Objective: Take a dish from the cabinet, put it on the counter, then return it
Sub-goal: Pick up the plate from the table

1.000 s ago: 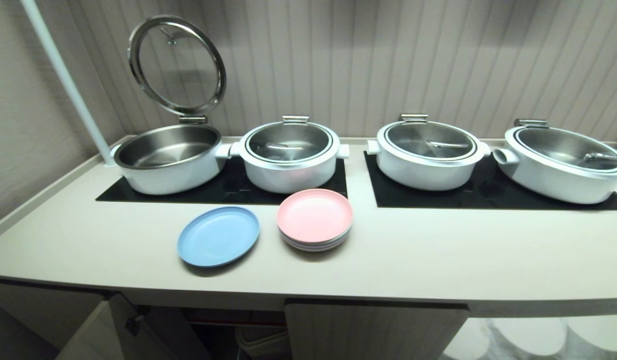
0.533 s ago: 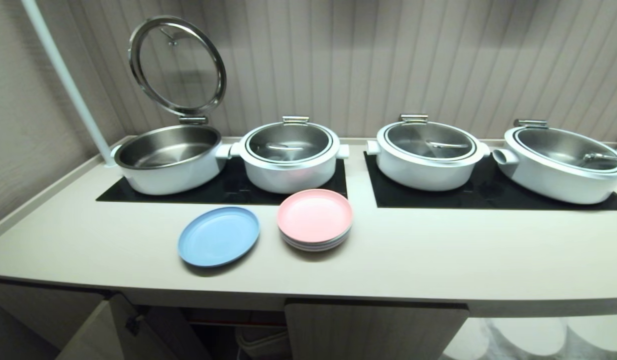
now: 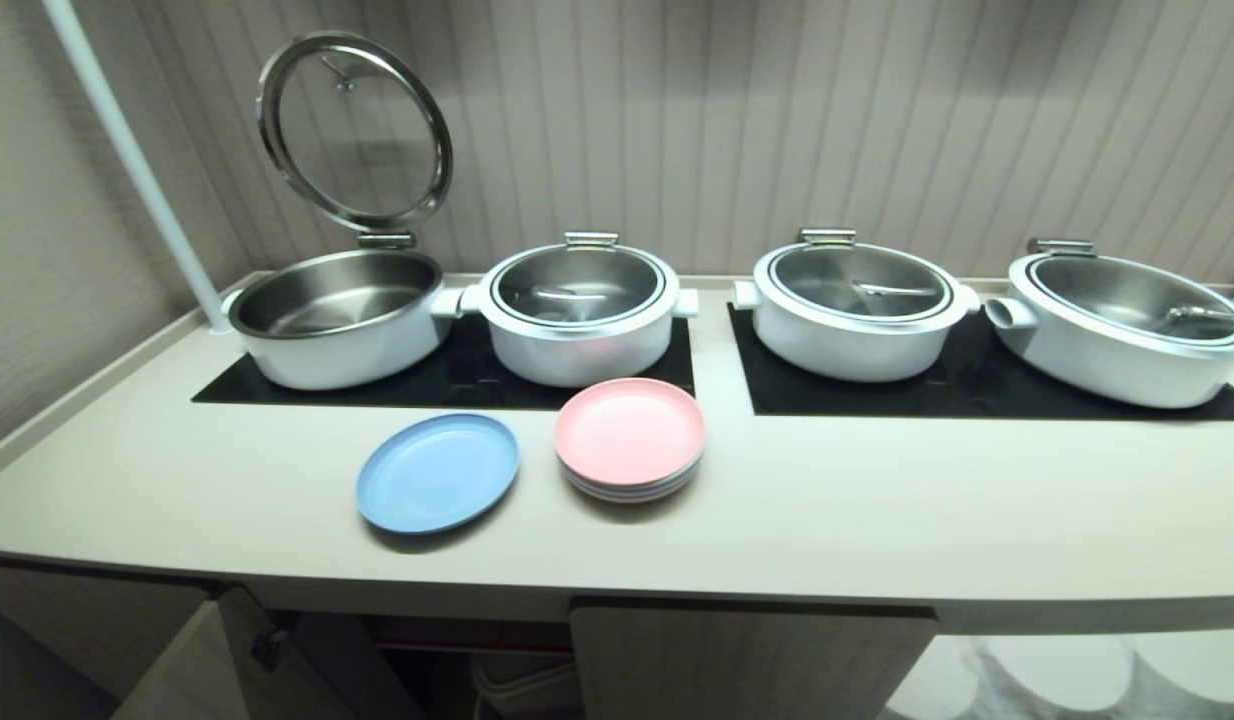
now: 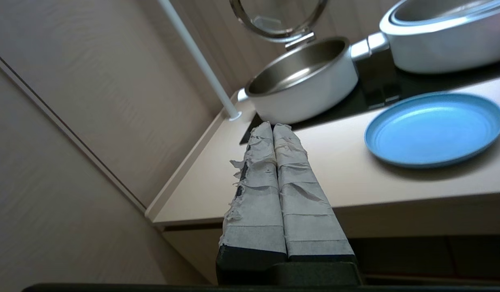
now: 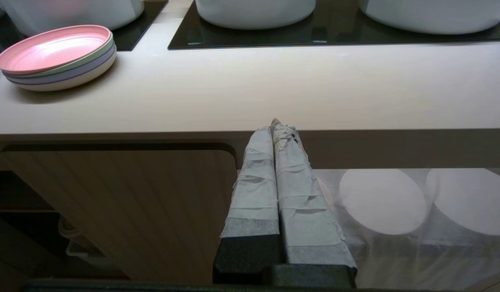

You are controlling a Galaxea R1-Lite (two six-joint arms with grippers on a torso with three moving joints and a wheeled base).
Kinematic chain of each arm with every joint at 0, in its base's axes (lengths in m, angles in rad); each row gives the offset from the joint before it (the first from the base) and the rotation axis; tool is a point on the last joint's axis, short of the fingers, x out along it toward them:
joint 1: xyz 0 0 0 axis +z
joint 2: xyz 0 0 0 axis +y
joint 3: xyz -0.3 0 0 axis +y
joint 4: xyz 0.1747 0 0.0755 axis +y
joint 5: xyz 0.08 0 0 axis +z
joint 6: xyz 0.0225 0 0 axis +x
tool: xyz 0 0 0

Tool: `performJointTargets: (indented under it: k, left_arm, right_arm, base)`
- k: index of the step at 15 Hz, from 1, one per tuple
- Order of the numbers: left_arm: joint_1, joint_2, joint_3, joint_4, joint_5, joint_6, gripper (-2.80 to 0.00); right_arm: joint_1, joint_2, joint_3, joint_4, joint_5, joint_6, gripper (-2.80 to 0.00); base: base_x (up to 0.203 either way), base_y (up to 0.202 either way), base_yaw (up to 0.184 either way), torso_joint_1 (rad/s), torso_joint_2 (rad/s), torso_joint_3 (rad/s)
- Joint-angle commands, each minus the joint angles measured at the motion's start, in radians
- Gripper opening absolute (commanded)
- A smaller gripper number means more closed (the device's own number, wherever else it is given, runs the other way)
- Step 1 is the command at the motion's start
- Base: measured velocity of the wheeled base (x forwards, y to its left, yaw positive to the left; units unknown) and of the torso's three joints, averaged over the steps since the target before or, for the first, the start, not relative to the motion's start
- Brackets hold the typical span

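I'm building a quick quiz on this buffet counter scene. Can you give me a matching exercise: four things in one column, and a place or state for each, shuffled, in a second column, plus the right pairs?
Things:
1. blue dish
2. pink-topped plate stack
3. leftmost pot
4. left gripper

Places or states:
A. lid raised upright, bowl uncovered
B. shut, holding nothing, near the counter's front edge
C. lying alone and flat on the counter, left of the other plates
D. several plates piled, just in front of the second pot

Pairs: 1-C, 2-D, 3-A, 4-B

Matte blue dish [image 3: 437,472], smooth cream counter [image 3: 827,510], glossy steel pots [image 3: 337,315], fluted wall [image 3: 752,665]
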Motion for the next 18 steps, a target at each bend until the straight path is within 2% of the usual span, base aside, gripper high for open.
performJointTargets:
  k: [1,3,4,5,7,8,9,10,11,13,15,16,18]
  left_arm:
    - [-0.029,0.006,0.035,-0.004,0.011,0.015,-2.8]
    - [-0.037,0.006,0.058,-0.004,0.013,0.022,-2.8]
    - [-0.037,0.006,0.06,0.002,0.015,0.053,-2.8]
    - [-0.037,0.006,0.06,0.004,0.025,0.075,-2.8]
    - [-0.055,0.007,0.06,-0.001,0.074,0.076,-2.8]
    - [-0.098,0.006,0.06,0.0,0.11,0.074,-2.8]
    - [-0.17,-0.008,0.06,0.007,0.184,0.079,-2.8]
    - [-0.21,-0.027,0.06,0.027,0.27,0.093,-2.8]
    - [-0.213,-0.066,0.06,0.068,0.319,0.116,-2.8]
    - [-0.191,-0.191,0.06,0.189,0.37,0.168,-2.8]
    - [-0.183,-0.234,0.06,0.24,0.372,0.326,-2.8]
    - [-0.181,-0.254,0.06,0.242,0.37,0.368,-2.8]
    - [-0.181,-0.265,0.06,0.243,0.369,0.378,-2.8]
  right_arm:
    - [0.0,0.0,0.0,0.0,0.0,0.0,-2.8]
    - [0.001,0.0,0.0,0.0,0.0,0.0,-2.8]
    - [0.0,0.0,0.0,0.0,0.0,0.0,-2.8]
    - [0.0,0.0,0.0,0.0,0.0,0.0,-2.8]
    - [0.0,0.0,0.001,0.0,0.0,0.0,-2.8]
    - [0.0,0.0,0.0,0.0,0.0,0.0,-2.8]
    - [0.0,0.0,0.0,0.0,0.0,0.0,-2.8]
    - [0.0,0.0,0.0,0.0,0.0,0.0,-2.8]
    - [0.0,0.0,0.0,0.0,0.0,0.0,-2.8]
    - [0.0,0.0,0.0,0.0,0.0,0.0,-2.8]
    - [0.0,0.0,0.0,0.0,0.0,0.0,-2.8]
    - [0.001,0.0,0.0,0.0,0.0,0.0,-2.8]
    - [0.001,0.0,0.0,0.0,0.0,0.0,-2.8]
  base:
    - [0.0,0.0,0.0,0.0,0.0,0.0]
    - [0.0,0.0,0.0,0.0,0.0,0.0]
    - [0.0,0.0,0.0,0.0,0.0,0.0]
    - [0.0,0.0,0.0,0.0,0.0,0.0]
    - [0.0,0.0,0.0,0.0,0.0,0.0]
    - [0.0,0.0,0.0,0.0,0.0,0.0]
    - [0.0,0.0,0.0,0.0,0.0,0.0]
    - [0.0,0.0,0.0,0.0,0.0,0.0]
    - [0.0,0.0,0.0,0.0,0.0,0.0]
    - [0.0,0.0,0.0,0.0,0.0,0.0]
    - [0.0,0.0,0.0,0.0,0.0,0.0]
    - [0.0,0.0,0.0,0.0,0.0,0.0]
    - [0.0,0.0,0.0,0.0,0.0,0.0]
